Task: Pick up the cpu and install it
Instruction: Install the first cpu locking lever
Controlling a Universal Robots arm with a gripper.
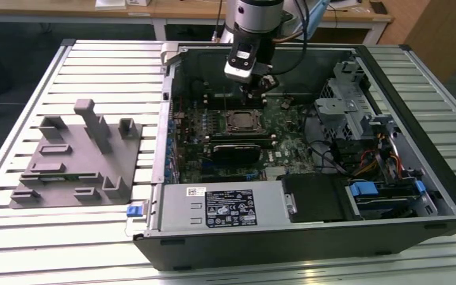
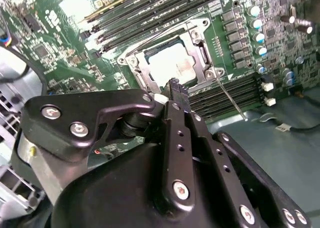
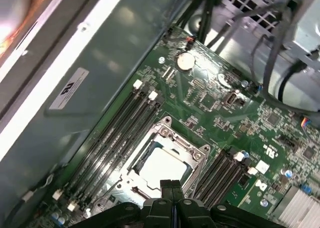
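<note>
The cpu (image 2: 172, 65) (image 3: 161, 167) is a pale silver square lying flat inside the silver metal socket frame (image 2: 200, 50) (image 3: 170, 138) on the green motherboard (image 3: 220, 118). In the exterior view the socket (image 1: 240, 120) sits mid-board in the open computer case (image 1: 291, 237). My gripper (image 1: 258, 89) hangs just behind and above the socket. Its two black fingers (image 2: 177, 95) (image 3: 171, 185) are pressed together with nothing between them, tips above the cpu's edge and apart from it.
A grey plastic fixture block (image 1: 73, 157) lies on the slatted table at the exterior view's left. Inside the case are memory slots (image 3: 120, 133), a power supply (image 1: 220, 205), a drive cage (image 1: 347, 101) and cables (image 1: 386, 160). Case walls surround the board.
</note>
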